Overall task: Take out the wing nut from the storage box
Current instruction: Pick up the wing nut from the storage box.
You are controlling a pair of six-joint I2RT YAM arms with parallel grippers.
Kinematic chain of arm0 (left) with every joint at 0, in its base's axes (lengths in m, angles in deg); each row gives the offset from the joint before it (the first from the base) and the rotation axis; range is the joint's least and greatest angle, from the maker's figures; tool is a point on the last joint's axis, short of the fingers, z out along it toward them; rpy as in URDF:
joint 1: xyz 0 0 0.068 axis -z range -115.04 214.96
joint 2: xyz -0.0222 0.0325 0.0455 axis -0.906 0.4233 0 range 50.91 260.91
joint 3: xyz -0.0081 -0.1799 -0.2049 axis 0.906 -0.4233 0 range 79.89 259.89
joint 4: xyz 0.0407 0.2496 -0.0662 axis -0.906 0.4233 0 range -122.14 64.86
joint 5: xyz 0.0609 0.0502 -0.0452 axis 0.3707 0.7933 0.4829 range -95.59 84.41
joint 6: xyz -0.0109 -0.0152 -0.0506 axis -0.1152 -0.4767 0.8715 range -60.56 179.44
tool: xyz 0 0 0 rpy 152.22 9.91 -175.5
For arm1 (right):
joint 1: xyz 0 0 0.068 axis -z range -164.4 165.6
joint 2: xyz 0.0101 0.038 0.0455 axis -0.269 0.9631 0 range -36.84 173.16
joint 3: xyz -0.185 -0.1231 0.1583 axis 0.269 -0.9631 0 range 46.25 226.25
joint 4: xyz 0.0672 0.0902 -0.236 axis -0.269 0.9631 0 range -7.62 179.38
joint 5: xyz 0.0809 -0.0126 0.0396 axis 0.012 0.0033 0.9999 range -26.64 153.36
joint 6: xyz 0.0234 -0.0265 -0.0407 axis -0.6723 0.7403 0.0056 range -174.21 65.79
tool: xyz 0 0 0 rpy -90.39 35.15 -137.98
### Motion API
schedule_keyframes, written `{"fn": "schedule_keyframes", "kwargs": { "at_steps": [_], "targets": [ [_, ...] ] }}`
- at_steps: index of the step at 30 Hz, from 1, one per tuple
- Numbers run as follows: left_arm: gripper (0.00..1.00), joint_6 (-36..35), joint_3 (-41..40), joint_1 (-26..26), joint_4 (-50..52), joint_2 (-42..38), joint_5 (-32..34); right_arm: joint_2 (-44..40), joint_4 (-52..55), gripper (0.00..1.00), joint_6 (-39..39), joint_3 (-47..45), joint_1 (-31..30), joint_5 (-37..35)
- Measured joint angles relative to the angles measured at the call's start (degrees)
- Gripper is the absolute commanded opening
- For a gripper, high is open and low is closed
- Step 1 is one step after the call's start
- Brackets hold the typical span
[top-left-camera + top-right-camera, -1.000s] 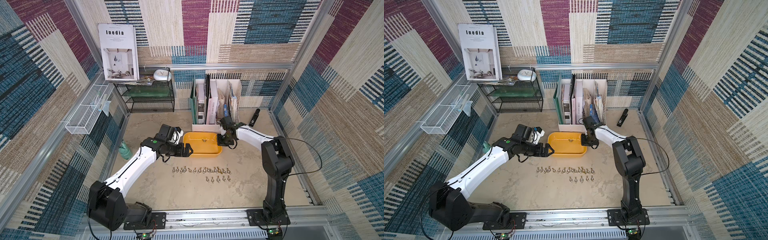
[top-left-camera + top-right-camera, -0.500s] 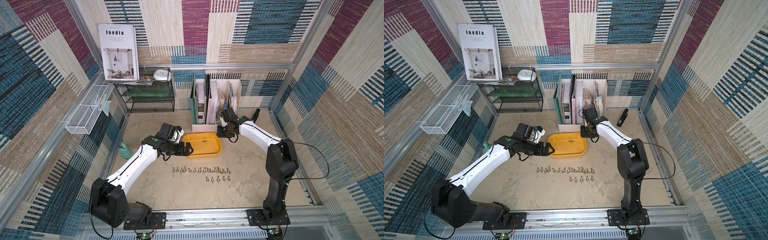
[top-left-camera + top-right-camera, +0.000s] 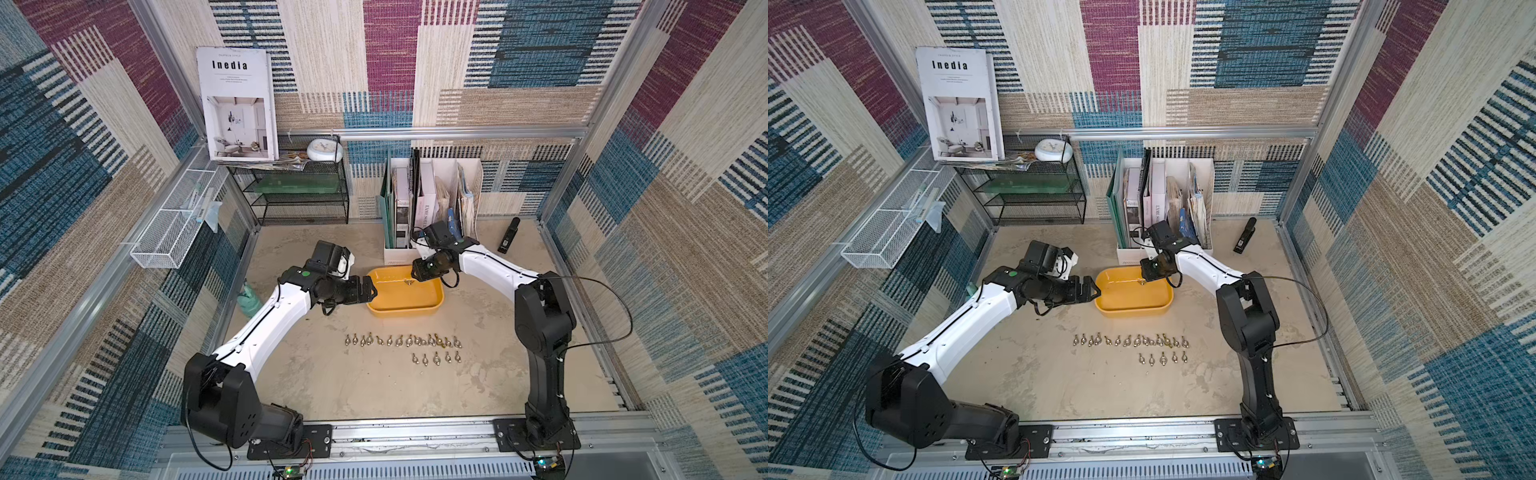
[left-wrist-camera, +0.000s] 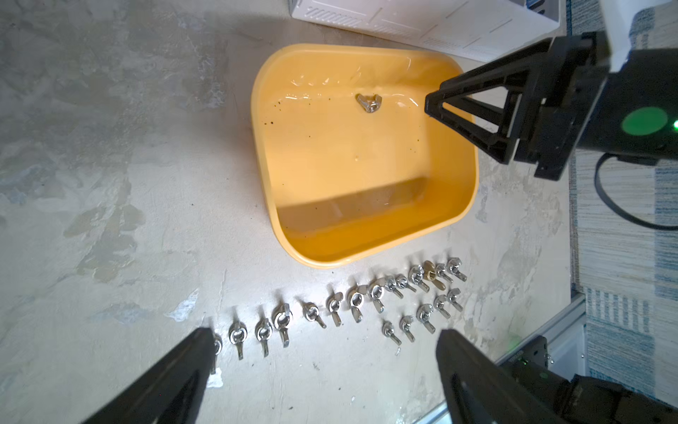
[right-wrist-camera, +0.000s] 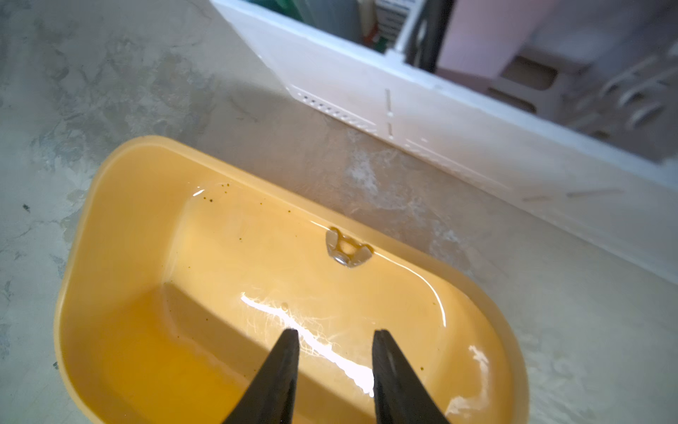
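— Yellow-orange storage box point(image 3: 399, 297) on the worktop point(image 3: 374, 386): where does it sit?

— Just in front of the white file holder point(image 3: 399, 253), with a strip of bare worktop between them. Both top views show it between the two arms.

— And the wing nut point(image 5: 346, 249)?

— Inside the box. It lies on the floor of the box against the foot of the wall on the file-holder side, about midway along that wall. The left wrist view shows it too point(image 4: 368, 102), silver and alone in there.

— The right gripper point(image 5: 332, 332)?

— Over the box's inside, near the wall where the nut lies, tips pointing towards the nut but apart from it. There is a narrow gap between its fingers and nothing in that gap.

— The left gripper point(image 4: 323, 334)?

— Spread wide and empty. In a top view it sits at the box's opposite short end, right at the rim point(image 3: 370, 286); I cannot tell whether it touches.

— Anything else on the worktop?

— Loose wing nuts point(image 3: 403, 340) in two rows in front of the box, the longer row nearer it. One in the longer row looks brass-coloured point(image 4: 433, 275).
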Motion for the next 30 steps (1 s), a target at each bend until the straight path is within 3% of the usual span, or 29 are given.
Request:
{"fn": "schedule_keyframes", "kwargs": {
  "at_steps": [15,30],
  "targets": [
    [0.99,1.0,0.1,-0.5,1.4,-0.6,-0.1,9.2,-3.9,0.44,7.4,4.1,-0.3,1.2],
    [0.99,1.0,0.0,-0.7,1.9,-0.2,-0.5,9.7,-4.9,0.3,8.2,2.0,-2.9,0.3]
  ]
}}
